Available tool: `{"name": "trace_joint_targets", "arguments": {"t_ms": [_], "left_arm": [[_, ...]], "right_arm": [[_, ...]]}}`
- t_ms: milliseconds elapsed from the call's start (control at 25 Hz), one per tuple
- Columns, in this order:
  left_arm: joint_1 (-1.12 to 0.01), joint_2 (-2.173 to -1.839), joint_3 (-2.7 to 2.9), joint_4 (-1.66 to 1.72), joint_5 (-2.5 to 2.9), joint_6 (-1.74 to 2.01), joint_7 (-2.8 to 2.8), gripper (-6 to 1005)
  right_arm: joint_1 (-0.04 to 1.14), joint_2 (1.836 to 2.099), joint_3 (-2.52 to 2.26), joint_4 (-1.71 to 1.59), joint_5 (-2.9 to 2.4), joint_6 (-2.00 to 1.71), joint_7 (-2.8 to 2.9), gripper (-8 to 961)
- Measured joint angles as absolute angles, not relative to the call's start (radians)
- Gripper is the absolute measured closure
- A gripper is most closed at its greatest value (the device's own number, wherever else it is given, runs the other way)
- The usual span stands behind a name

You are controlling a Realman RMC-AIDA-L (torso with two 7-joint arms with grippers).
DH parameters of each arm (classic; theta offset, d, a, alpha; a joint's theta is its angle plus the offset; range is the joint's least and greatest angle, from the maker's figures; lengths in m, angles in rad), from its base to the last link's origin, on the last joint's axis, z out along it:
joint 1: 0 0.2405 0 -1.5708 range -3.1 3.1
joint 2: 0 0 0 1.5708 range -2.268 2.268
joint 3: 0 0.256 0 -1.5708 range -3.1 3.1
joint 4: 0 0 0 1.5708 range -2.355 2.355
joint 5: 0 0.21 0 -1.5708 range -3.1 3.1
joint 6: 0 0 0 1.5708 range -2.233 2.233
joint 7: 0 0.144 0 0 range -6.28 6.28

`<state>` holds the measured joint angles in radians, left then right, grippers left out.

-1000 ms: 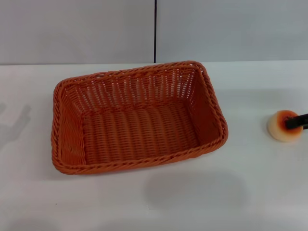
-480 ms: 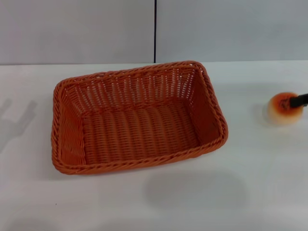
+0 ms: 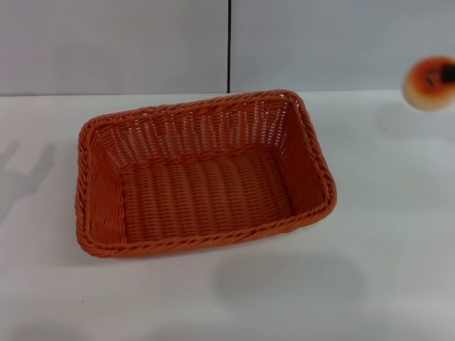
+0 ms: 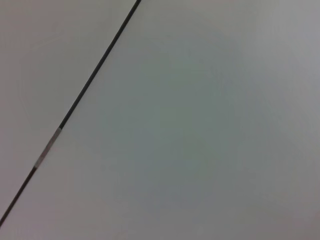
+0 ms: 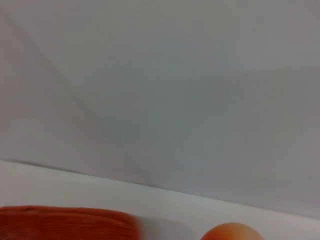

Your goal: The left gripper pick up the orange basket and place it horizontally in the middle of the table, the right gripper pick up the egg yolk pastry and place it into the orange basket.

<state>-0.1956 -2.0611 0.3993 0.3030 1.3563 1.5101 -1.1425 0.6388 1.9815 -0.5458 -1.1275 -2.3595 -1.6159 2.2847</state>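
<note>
Far left of the head view: only a forked grey shadow on the white counter (image 3: 384,234); the left hand itself is out of sight, so its state cannot be told. Left wrist view gives a plain grey wall with one dark seam running diagonally across it.

Centre: the orange basket (image 3: 202,174) sits flat on the counter, long side across the view, slightly skewed. Woven wicker-style strands, braided rim, sloping sides, ribbed floor. Interior holds nothing. A soft round shadow lies on the counter in front of it.

Behind: grey wall panels split by a vertical dark seam (image 3: 229,44).

Far right, upper corner: the egg yolk pastry (image 3: 429,82), small and round, pale cream sides, orange-browned top, is lifted clear of the counter, its faint shadow below it. A dark fingertip of the right hand (image 3: 448,72) touches its top at the frame edge; the hand is closed on the pastry. Pastry is well apart from the basket, to its right and higher. Right wrist view shows the basket rim (image 5: 65,222) and the pastry's rounded top (image 5: 232,232) against the wall.
</note>
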Motion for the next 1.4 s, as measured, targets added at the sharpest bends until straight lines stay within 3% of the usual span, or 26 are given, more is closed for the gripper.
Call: {"name": "trace_joint_targets", "arguments": {"t_ms": [240,440,480,680,1080,1400], "left_arm": [[-0.211,-2.06,0.398,0.298,1.349,1.506,-1.142,189],[-0.216,-2.061,0.397,0.298,1.347,1.506,-1.142,189],[-0.216,-2.062,0.397,0.297,1.347,1.505,-1.141,189],[-0.219,-2.063,0.397,0.276,1.347,1.505,-1.13,189],[-0.205,-2.063,0.397,0.273,1.347,1.511,-1.129,188],[-0.177,-2.059,0.4,0.273,1.35,1.524,-1.079,188]], "right_arm": [[0.7,1.983,-0.699,-1.089,-2.216,-1.663,2.269,890],[0.723,2.016,-0.84,-1.086,-2.151,-1.663,2.24,906],[0.737,2.034,-0.868,-1.077,-2.146,-1.661,2.21,909],[0.784,2.046,-0.884,-0.972,-2.123,-1.638,2.107,914],[0.788,2.052,-0.88,-0.88,-2.078,-1.512,1.987,827],[0.666,2.062,-0.857,-0.907,-1.909,-1.505,1.801,451]]}}
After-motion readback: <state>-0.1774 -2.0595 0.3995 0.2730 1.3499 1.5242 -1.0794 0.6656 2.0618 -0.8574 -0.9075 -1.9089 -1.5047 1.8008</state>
